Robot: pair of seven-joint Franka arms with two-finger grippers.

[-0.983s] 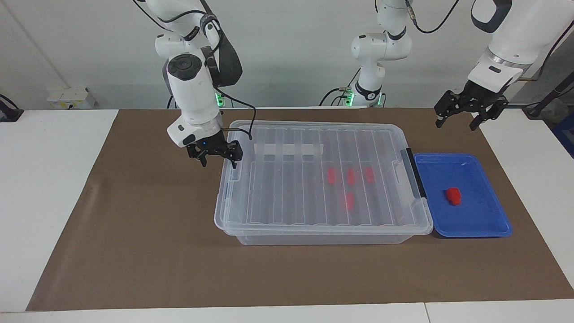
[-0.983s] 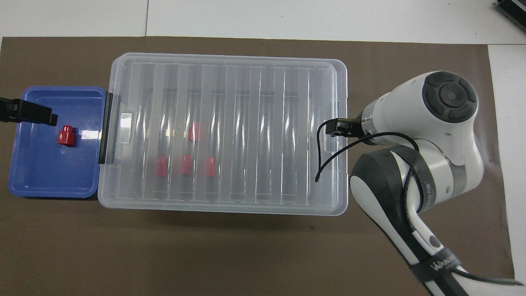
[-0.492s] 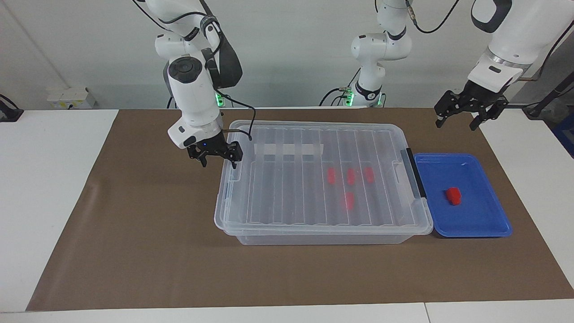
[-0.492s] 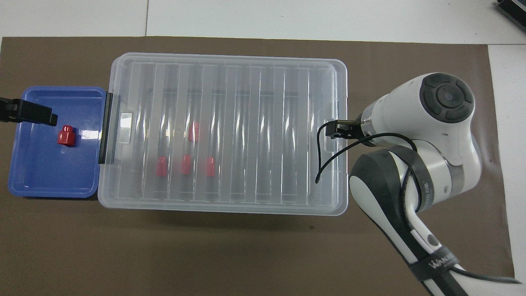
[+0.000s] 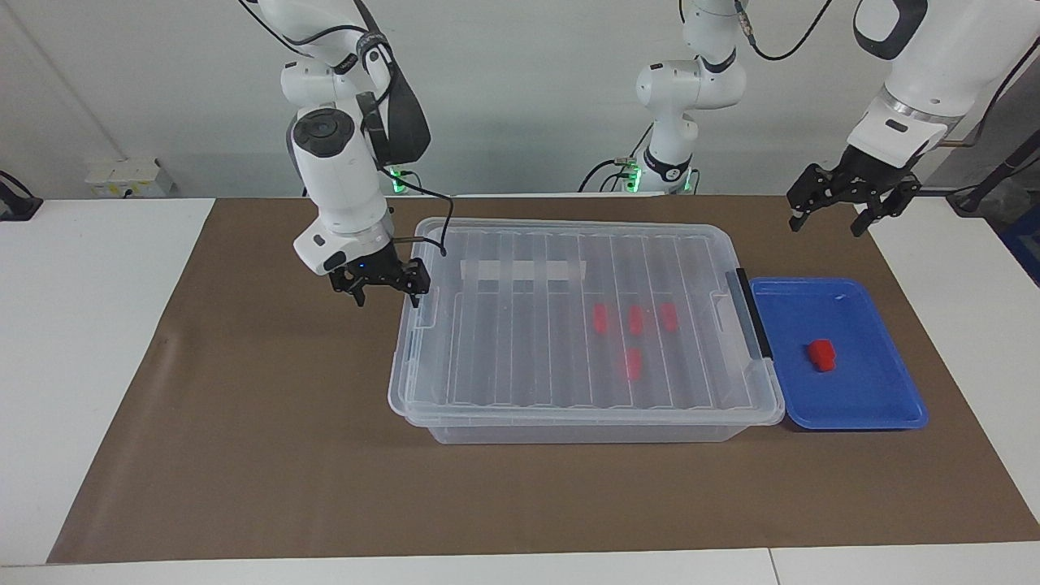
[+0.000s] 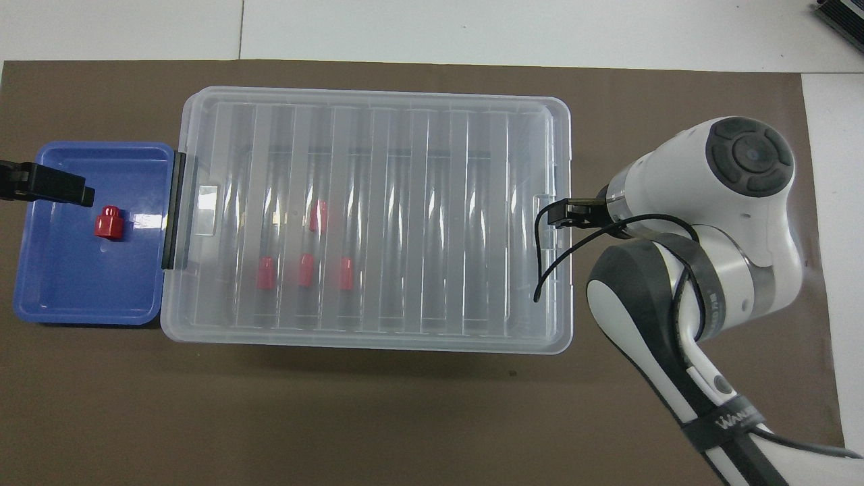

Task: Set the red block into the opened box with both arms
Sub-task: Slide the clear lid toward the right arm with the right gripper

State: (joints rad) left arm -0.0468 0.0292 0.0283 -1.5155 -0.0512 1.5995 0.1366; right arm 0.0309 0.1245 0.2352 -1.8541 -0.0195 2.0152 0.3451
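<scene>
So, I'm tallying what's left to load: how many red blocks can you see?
5. One red block lies in the blue tray. Four show through the closed lid inside the box. No others show.

The right claw (image 5: 380, 284) hangs low with its wrist pointing down, fingers spread, just beside the end of the box (image 5: 569, 390) toward the right arm. The left claw (image 5: 838, 210) waits high, open, toward the box's other end.
</scene>
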